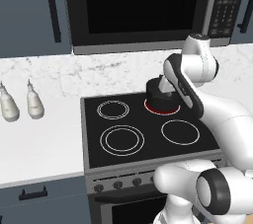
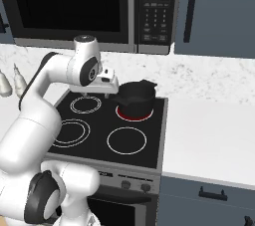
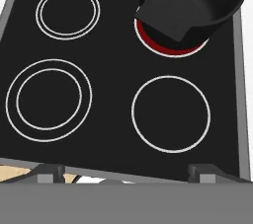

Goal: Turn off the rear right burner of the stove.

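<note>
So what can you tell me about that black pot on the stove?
The pot is matte black, round, straight-walled, lidless and looks empty inside. A short flat handle sticks out from its rim. It stands upright on the rear right burner, whose red ring glows around its base, on the stove's black glass top. Nothing else touches it.

Stove (image 1: pixel 148 119) black glass, grey steel front, dark knobs (image 1: pixel 117 184). Rear right burner (image 3: pixel 170 48) red ring with pale edge; other rings white, two of them double. Pot (image 2: pixel 135 98) black. Tabletop (image 2: pixel 209 135) white, wall behind marbled white-grey. Microwave (image 2: pixel 74 6) black. Cabinets (image 1: pixel 29 11) slate blue. Bottles (image 1: pixel 33 100) off-white.
</note>
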Robot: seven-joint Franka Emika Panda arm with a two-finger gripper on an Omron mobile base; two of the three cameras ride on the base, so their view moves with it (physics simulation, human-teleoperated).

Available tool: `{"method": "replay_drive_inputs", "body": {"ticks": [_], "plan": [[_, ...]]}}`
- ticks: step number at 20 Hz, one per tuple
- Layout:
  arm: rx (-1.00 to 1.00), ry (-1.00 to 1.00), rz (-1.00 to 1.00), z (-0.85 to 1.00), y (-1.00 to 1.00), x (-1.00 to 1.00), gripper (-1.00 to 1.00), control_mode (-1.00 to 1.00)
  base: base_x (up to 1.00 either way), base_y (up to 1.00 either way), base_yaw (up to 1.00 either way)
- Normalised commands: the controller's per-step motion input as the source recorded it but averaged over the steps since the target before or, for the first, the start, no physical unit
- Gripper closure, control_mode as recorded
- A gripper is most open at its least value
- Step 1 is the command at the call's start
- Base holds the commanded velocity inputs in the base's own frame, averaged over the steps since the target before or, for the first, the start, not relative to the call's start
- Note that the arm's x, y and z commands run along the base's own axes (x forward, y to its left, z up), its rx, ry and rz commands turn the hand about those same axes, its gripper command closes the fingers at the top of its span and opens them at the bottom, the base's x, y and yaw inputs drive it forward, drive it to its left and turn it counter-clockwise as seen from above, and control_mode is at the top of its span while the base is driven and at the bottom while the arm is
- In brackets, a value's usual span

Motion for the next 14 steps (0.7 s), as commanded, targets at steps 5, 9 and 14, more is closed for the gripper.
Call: {"method": "replay_drive_inputs", "body": {"ticks": [5, 9, 14], "plan": [[0.0, 0.0, 0.0, 0.0, -0.02, 0.0, -1.0, -1.0, 0.0, 0.0, 0.0], [0.0, 0.0, 0.0, 0.0, -0.04, 0.0, -1.0, 1.0, 0.0, -0.24, 0.0], [0.0, 0.0, 0.0, 0.0, 0.0, 0.0, -1.0, 1.0, 0.0, -0.37, 0.0]]}}
